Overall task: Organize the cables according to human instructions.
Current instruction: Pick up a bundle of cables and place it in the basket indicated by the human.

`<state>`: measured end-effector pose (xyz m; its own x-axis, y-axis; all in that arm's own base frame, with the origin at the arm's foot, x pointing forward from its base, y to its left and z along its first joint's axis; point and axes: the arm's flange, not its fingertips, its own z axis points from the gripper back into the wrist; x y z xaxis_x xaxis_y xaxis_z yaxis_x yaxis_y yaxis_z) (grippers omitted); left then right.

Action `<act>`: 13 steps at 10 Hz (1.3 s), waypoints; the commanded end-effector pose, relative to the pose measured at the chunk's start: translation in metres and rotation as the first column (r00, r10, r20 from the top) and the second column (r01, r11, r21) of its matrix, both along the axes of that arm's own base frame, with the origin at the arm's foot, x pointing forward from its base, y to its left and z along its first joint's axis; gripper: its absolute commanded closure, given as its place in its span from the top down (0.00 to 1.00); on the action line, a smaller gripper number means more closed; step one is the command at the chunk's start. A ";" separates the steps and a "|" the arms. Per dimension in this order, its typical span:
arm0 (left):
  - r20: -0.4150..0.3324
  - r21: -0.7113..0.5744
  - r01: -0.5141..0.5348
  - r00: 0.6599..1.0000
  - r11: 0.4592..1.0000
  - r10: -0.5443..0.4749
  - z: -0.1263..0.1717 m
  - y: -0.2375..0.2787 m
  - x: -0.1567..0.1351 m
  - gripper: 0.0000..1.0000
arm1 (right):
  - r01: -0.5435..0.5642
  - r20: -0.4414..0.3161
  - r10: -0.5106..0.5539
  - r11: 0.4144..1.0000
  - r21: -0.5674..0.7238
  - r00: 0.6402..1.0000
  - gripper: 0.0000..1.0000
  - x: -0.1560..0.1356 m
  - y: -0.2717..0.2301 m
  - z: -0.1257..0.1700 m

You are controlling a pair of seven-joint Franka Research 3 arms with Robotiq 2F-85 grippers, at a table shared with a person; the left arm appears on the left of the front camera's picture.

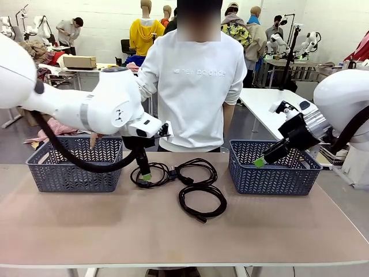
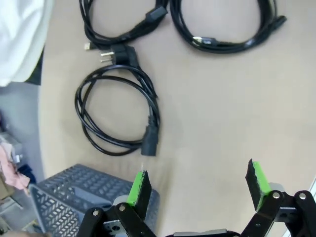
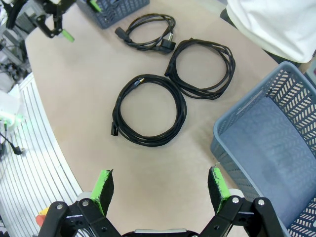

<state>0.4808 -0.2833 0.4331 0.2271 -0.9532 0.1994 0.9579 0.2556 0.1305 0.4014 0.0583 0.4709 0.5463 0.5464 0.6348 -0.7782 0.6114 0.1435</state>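
Three coiled black cables lie on the tan table between two baskets. In the front view, the left coil (image 1: 148, 185) is under my left gripper (image 1: 144, 172), the middle coil (image 1: 199, 163) is beside it, and the front coil (image 1: 222, 205) is nearer me. My left gripper (image 2: 198, 181) is open and empty, just short of the left coil's plug (image 2: 149, 142). My right gripper (image 1: 262, 160) hangs open over the table on the near side of the right basket (image 1: 274, 176). Its wrist view shows the right gripper (image 3: 161, 183) empty, with the front coil (image 3: 118, 111) and middle coil (image 3: 200, 92) ahead of it.
A grey basket (image 1: 75, 167) stands at the table's far left, a matching one at far right. A person in a white sweatshirt (image 1: 193, 86) stands close behind the table's far edge. The near half of the table (image 1: 173, 242) is bare.
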 end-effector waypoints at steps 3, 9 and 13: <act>-0.028 0.075 -0.012 1.000 0.997 0.014 -0.012 -0.028 0.034 1.00 | -0.014 0.014 0.014 1.000 0.021 1.000 1.00 0.003 -0.001 -0.001; -0.018 0.047 0.000 1.000 0.999 0.001 -0.015 -0.025 0.027 1.00 | -0.014 0.014 0.014 1.000 0.021 1.000 1.00 0.003 -0.001 -0.001; -0.045 0.055 0.021 0.999 0.998 -0.019 -0.030 -0.036 0.055 1.00 | -0.014 0.014 0.014 1.000 0.021 1.000 1.00 0.003 -0.001 -0.001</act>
